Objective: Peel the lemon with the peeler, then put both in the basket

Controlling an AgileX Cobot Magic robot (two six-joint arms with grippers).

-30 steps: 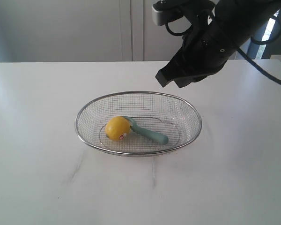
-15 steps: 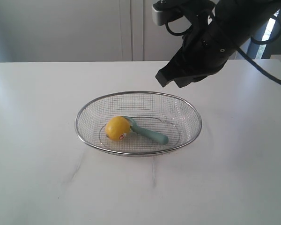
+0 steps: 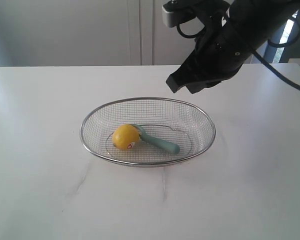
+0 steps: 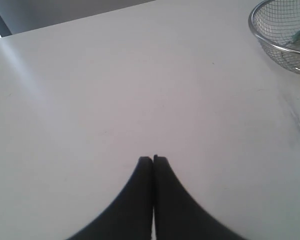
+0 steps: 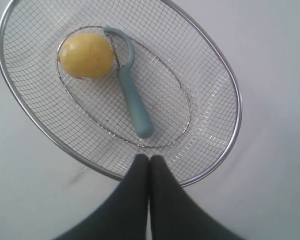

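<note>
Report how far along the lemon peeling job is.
Done: the lemon and the peeler both lie in the basket, blade head against the fruit. In hand: nothing; the right gripper hangs above the basket and the left gripper over the table, jaws shut and empty. Left: apparently nothing to place, though the lemon's skin looks whole, so peeling is unconfirmed.

A broad white table with a smooth matte top point(image 3: 40, 190) is carrying a large shallow oval basket of silver wire mesh with a thick metal rim point(image 3: 147, 164). The basket is sitting upright near the table's middle. Faint grey streaks point(image 3: 82, 181) are showing on the tabletop just beside the basket's near rim.
</note>
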